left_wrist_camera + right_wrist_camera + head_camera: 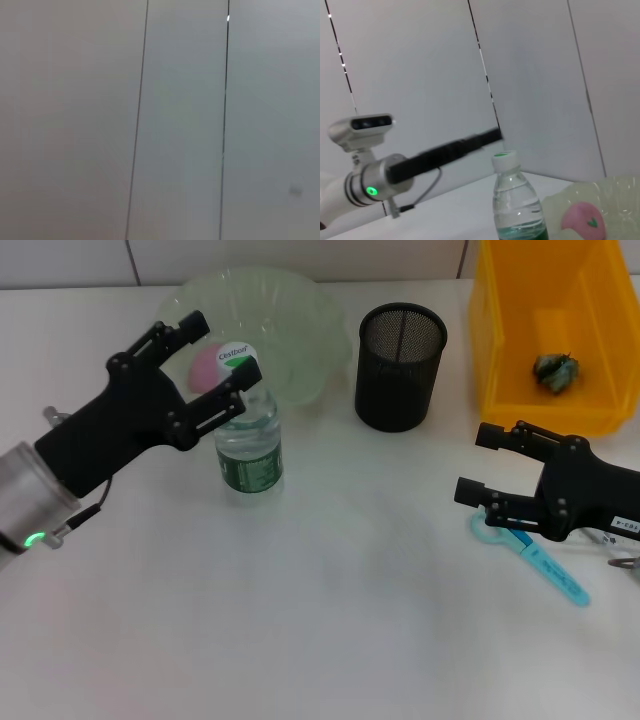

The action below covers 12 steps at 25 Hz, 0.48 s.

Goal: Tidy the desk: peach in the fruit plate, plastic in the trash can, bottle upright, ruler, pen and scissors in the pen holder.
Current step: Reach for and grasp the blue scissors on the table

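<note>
A plain white desk (pixel 330 600) runs back to a pale tiled wall (pixel 180 120) with thin dark seams. At the back stands a translucent green fruit plate (pixel 300 330) with the pink peach (pixel 207 367) lying in it. Just in front of the plate a clear water bottle (pixel 250 440) with a green label and white cap stands upright. To the plate's right sits the black mesh pen holder (pixel 400 365), and beyond that, at the far right corner, a yellow bin (pixel 500 390) serves as trash can, with a crumpled dark scrap (pixel 555 370) inside. The left claw (pixel 220 350) hangs above the bottle's cap, its two fingers spread wide apart and gripping nothing; its arm partly hides the peach and the plate's near rim. The right claw (pixel 478 464) hovers low over the desk in front of the bin, its fingers parted and empty, just above light-blue scissors (pixel 540 560) lying flat, whose handle ring shows beside its lower finger.
</note>
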Tool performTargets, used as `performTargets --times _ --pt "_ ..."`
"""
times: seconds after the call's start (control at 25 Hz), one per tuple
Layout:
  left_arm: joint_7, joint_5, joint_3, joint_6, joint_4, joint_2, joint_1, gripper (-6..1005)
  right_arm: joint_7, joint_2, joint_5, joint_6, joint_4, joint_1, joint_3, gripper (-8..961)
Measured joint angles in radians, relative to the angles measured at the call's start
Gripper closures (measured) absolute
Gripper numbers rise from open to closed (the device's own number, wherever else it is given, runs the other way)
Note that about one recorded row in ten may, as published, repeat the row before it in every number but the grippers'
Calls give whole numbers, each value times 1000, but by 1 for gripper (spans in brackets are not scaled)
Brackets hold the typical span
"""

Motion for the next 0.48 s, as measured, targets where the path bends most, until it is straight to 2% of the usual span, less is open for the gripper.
performTargets --times 0.08,0.2,0.24,0.28,0.32,0.44,0.48 --pt "-54 -4 -13 98 35 6 41 226 0 0 1 0 0 -2 6 220" --pt "-112 -2 -15 151 82 13 79 194 4 -1 2 0 0 -2 29 223" --pt "-140 6 -10 167 104 18 96 183 13 -2 3 0 0 -2 57 224" --pt "-200 47 4 196 144 36 129 172 36 -5 4 0 0 -2 122 225" --pt "-200 47 4 196 144 36 129 172 36 -5 4 0 0 -2 122 225" --pt "-257 178 20 225 165 70 149 173 95 -14 4 0 -10 8 210 228" --pt "-262 290 25 231 164 82 149 173 151 -24 4 -1 -39 24 218 229"
